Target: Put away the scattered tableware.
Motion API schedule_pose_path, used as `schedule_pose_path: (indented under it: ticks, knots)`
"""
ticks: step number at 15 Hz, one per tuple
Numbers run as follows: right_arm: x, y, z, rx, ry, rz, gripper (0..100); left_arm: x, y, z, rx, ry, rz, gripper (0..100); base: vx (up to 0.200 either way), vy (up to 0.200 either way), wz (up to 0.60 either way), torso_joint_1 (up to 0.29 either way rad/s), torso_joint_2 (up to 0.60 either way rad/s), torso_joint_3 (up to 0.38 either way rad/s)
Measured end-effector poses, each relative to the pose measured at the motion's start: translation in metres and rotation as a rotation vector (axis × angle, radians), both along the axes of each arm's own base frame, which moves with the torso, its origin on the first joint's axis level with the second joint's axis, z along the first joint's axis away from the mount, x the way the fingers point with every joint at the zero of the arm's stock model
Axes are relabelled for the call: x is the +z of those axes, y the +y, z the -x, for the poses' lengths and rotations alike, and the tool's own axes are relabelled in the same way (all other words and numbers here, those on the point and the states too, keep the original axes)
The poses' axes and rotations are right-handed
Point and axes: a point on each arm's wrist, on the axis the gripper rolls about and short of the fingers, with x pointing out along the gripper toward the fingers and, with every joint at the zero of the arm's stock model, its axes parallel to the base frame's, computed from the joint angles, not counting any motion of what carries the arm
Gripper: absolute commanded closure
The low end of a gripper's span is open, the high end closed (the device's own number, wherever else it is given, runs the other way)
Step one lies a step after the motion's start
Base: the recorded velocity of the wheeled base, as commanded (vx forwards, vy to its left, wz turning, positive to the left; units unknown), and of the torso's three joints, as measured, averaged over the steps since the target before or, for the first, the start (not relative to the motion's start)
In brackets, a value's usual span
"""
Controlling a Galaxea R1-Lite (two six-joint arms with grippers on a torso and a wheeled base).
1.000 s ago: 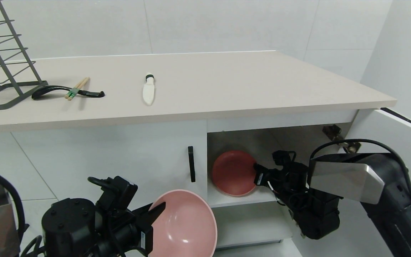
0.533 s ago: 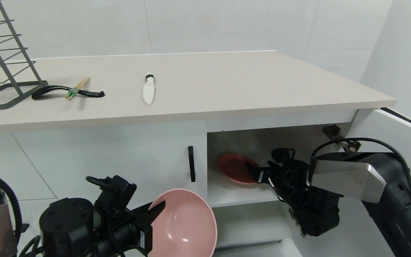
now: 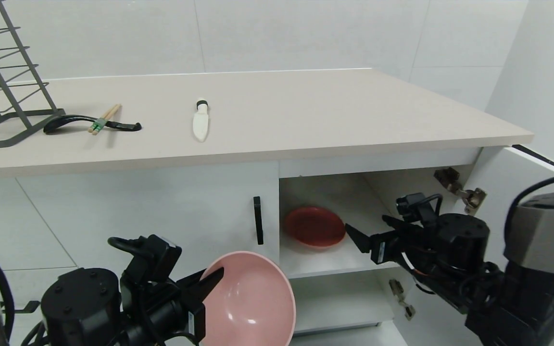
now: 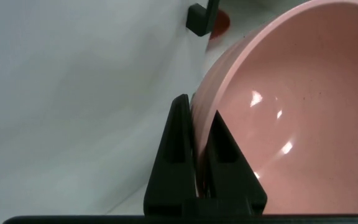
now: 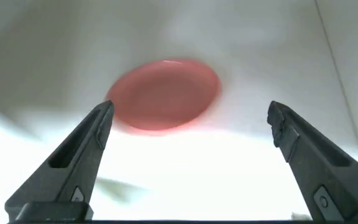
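A red plate [image 3: 314, 226] lies flat on the upper shelf [image 3: 325, 259] of the open cabinet, and it also appears in the right wrist view [image 5: 166, 93]. My right gripper [image 3: 368, 235] is open just outside the cabinet, to the right of the plate and apart from it; its fingers [image 5: 79, 155] hold nothing. Low at the left, my left gripper [image 3: 209, 283] is shut on the rim of a pink bowl [image 3: 253, 300], which the left wrist view shows tilted on edge [image 4: 278, 112]. On the counter lie a white knife [image 3: 200, 121], chopsticks [image 3: 103, 118] and a black ladle [image 3: 80, 123].
A dark wire dish rack [image 3: 3, 81] stands at the counter's far left. The left cabinet door with its black handle [image 3: 257, 227] is closed. The right door [image 3: 532, 168] is swung open at the right, with hinges [image 3: 459, 190] showing. A lower shelf [image 3: 339, 302] sits below.
The red plate went from tilted in my right gripper to lying flat on the shelf. My right gripper let go, opened and drew back to the right. The left arm barely moved.
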Motion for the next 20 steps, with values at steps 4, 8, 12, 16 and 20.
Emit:
schedule_pose_path:
  ticks: [4, 8, 12, 16, 20]
  knots:
    - [0.036, 0.011, 0.068, 0.181, -0.067, 0.029, 0, 0.0, -0.013, 0.012, 0.009, -0.055, -0.069, 100, 0.0, 0.0, 0.0, 0.0, 0.0, 0.0]
    - [0.046, 0.015, 0.089, 0.252, -0.091, 0.015, 0, 0.002, -0.024, 0.014, -0.016, -0.099, -0.096, 100, 0.0, 0.0, 0.0, 0.0, 0.0, 0.0]
    - [0.048, 0.01, 0.099, 0.265, -0.087, 0.021, 0, 0.003, -0.042, -0.002, -0.025, -0.151, -0.093, 100, 0.0, 0.0, 0.0, 0.0, 0.0, 0.0]
    - [0.056, 0.003, 0.107, 0.263, -0.114, 0.003, 0, -0.004, -0.066, -0.022, -0.035, -0.188, -0.109, 100, 0.0, 0.0, 0.0, 0.0, 0.0, 0.0]
    - [0.059, 0.001, 0.109, 0.263, -0.125, -0.004, 0, -0.007, -0.095, -0.04, -0.06, -0.28, -0.138, 100, 0.0, 0.0, 0.0, 0.0, 0.0, 0.0]
